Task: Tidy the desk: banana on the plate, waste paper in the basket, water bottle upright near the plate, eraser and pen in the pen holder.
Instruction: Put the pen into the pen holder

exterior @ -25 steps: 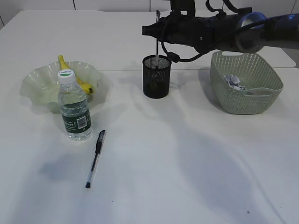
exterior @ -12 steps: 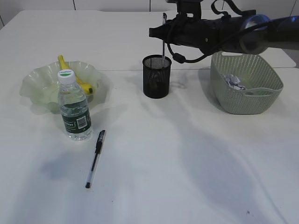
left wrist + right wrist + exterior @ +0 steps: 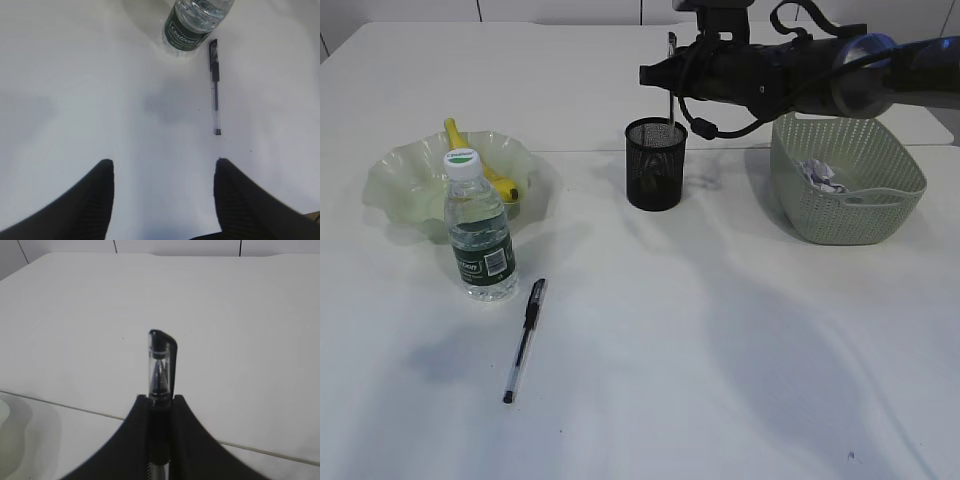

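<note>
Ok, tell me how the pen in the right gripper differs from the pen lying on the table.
The held pen stands upright, its lower end in the mesh pen holder; the loose pen lies flat on the table. The held pen is clamped in the right gripper; the loose pen is untouched, beside the water bottle, ahead of the open left gripper. Both are clear-barrelled with black caps.

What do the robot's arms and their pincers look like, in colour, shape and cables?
The right arm is black with a glossy grey section and loose black cables looping around it. Both pincers, left pincer and right pincer, have black, curved, tapering fingers; the left ones look finely ribbed.
</note>
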Available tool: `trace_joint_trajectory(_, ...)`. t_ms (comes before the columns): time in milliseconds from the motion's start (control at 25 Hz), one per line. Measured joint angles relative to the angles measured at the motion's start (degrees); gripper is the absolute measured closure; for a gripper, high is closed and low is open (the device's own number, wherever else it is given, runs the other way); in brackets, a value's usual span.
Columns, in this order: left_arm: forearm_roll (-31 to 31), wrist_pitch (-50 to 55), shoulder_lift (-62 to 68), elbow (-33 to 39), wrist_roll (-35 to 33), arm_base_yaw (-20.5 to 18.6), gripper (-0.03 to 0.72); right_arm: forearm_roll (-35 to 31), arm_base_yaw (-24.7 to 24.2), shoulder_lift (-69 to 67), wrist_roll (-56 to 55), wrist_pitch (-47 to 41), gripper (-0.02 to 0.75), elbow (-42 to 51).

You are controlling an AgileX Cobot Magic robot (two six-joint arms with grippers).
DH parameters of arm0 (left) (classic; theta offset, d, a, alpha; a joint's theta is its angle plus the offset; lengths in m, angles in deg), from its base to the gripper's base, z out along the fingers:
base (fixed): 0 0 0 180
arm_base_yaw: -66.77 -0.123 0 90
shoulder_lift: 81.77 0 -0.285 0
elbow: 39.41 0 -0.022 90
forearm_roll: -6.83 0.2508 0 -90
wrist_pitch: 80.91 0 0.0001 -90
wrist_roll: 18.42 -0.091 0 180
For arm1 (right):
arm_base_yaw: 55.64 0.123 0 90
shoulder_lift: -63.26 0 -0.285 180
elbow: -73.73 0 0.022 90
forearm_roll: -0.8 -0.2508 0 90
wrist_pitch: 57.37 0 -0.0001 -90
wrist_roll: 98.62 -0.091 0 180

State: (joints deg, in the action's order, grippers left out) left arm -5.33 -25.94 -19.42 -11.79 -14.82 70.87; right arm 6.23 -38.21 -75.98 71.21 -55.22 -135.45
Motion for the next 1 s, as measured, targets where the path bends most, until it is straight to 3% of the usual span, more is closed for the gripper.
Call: trace_joint_trajectory(1000,0.60,-0.20,0.38,0.00,0.00,0.00,0.245,3.31,0.00,0.00,0.00,-0.62,0.649,0.00)
